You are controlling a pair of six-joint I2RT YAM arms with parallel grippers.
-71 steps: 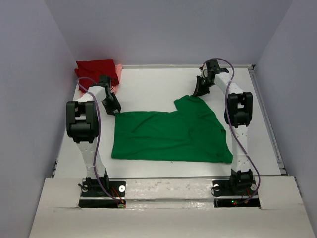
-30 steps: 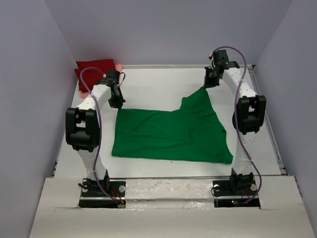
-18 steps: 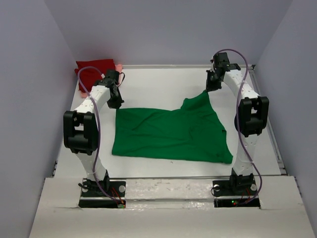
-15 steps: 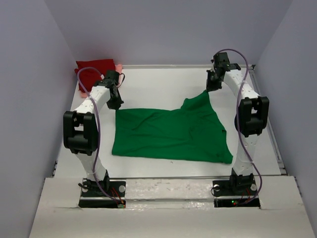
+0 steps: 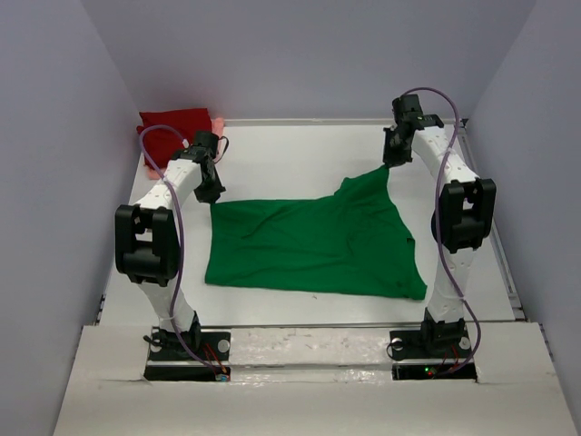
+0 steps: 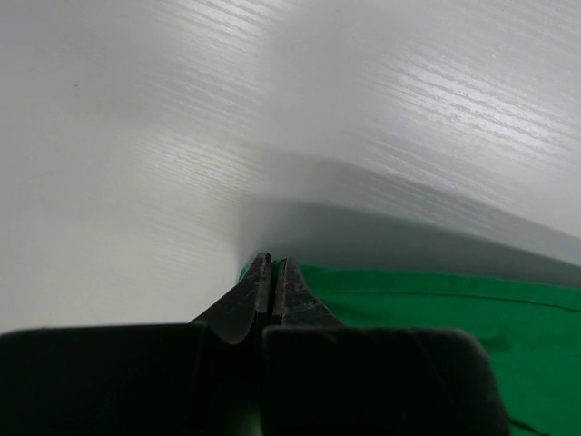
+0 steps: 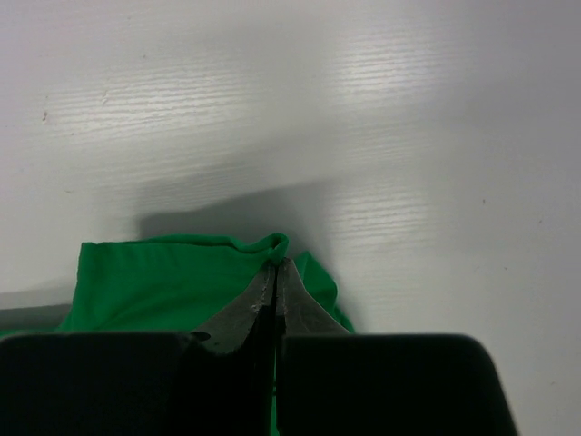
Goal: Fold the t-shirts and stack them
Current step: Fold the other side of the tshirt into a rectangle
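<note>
The bright green t-shirt (image 5: pixel 313 245) lies spread on the table's middle. My left gripper (image 5: pixel 211 193) is shut on its far left corner; the green cloth (image 6: pixel 436 304) shows at the tips (image 6: pixel 270 263) in the left wrist view. My right gripper (image 5: pixel 390 162) is shut on its far right corner, lifted a little; the pinched cloth fold (image 7: pixel 277 243) shows in the right wrist view. The dark red t-shirt (image 5: pixel 174 125) lies folded at the far left corner on the salmon pink one (image 5: pixel 216 124), of which only an edge shows.
The white table (image 5: pixel 300 150) is walled by grey panels at the back and both sides. A raised rail (image 5: pixel 490 218) runs along the right edge. Both arm bases stand at the near edge.
The right gripper has moved farther back and outward with the green shirt's far right corner; the left has shut on its far left corner and risen. The right corner rose from the table.
</note>
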